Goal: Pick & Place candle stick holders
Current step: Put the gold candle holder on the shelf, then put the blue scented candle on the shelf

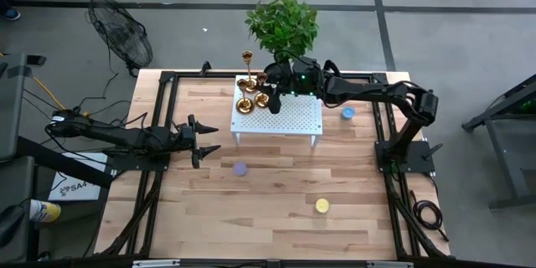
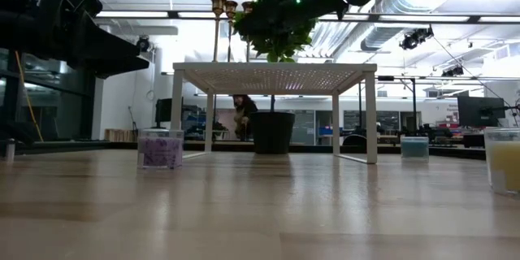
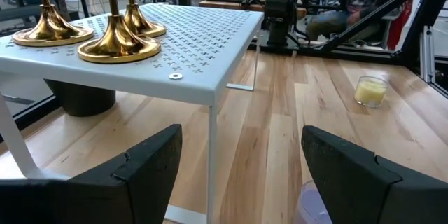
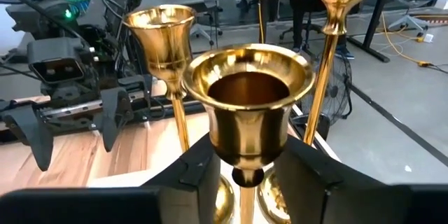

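Three shiny gold candle stick holders [image 1: 246,88] stand close together at the far left corner of a small white perforated table [image 1: 289,117]. Their round bases show in the left wrist view [image 3: 117,45]. My right gripper [image 1: 266,92] reaches over the white table from the right and is partly open around the cup of one holder [image 4: 248,101]. The other two cups [image 4: 162,35] stand just behind it. My left gripper [image 1: 208,138] is open and empty over the wood to the left of the white table, pointing at it [image 3: 241,143]. My right gripper has the lower, narrowing part of the holder's cup [image 4: 246,155] between its two fingers [image 4: 199,175], just above the thin stem. The fingers come about level from the table's right. The holder stands upright. Its base rests on the white table.
A potted plant [image 1: 283,21] stands behind the white table. A purple candle [image 1: 240,168], a blue one [image 1: 347,113] and a yellow one [image 1: 322,205] sit on the wooden table. A fan [image 1: 121,38] stands on the floor beyond the far left corner.
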